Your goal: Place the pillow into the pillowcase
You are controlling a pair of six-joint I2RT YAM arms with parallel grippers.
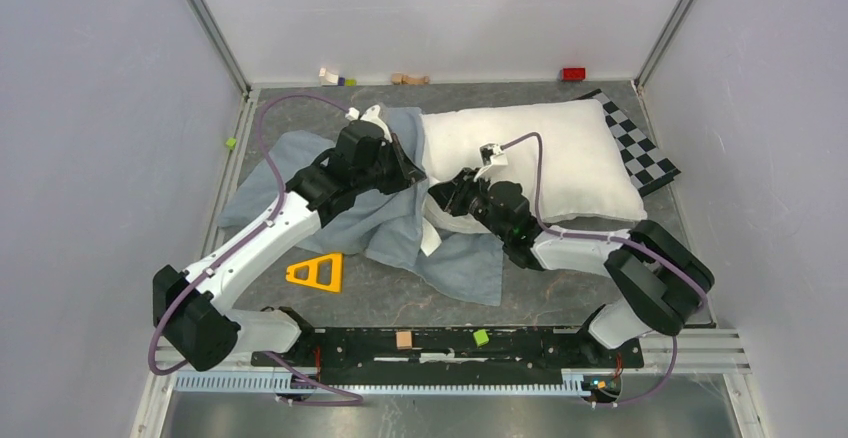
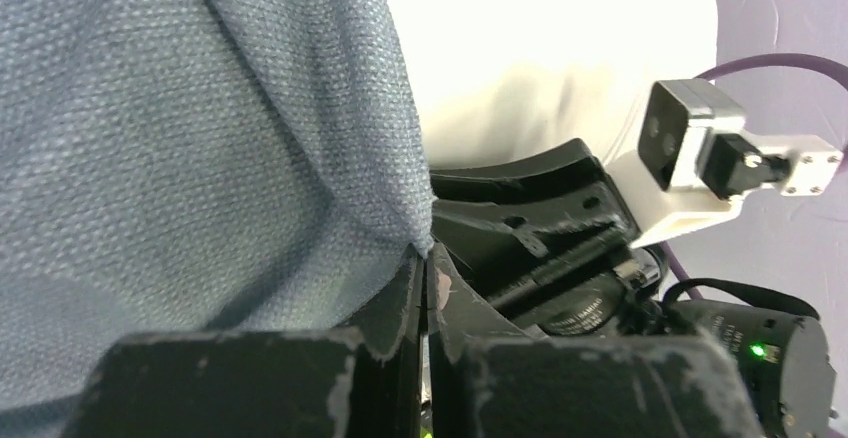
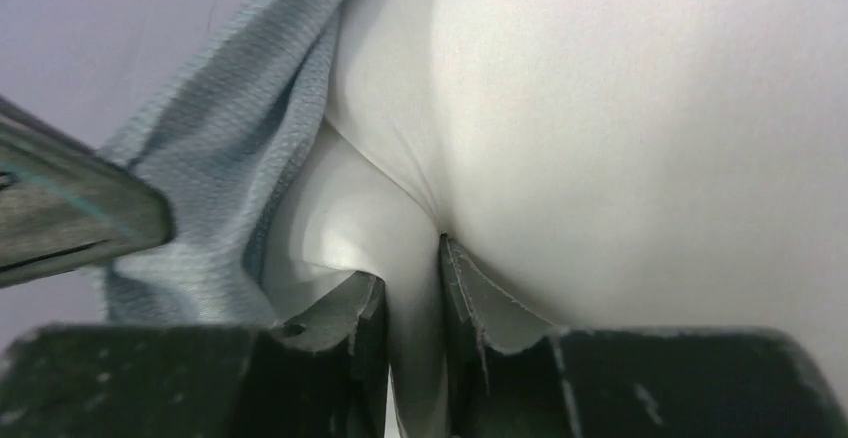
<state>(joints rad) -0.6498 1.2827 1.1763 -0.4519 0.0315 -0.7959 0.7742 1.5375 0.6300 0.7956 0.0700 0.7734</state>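
Grey speckled table (image 1: 400,303) between pale walls carries everything. Along its far edge, toward the far right corner, lies the pillow (image 1: 545,153). The pillowcase (image 1: 300,158) is spread to its left and touches its left end. The left gripper (image 2: 425,263) is clamped on a fold of the blue cloth. The right gripper (image 3: 412,268) has white pillow fabric between its fingers, but whether it truly pinches I cannot tell. The pillow looks light, soft and bulky, so it will probably sag; an end corner is the best hold. The limp case wants holding by its hem.
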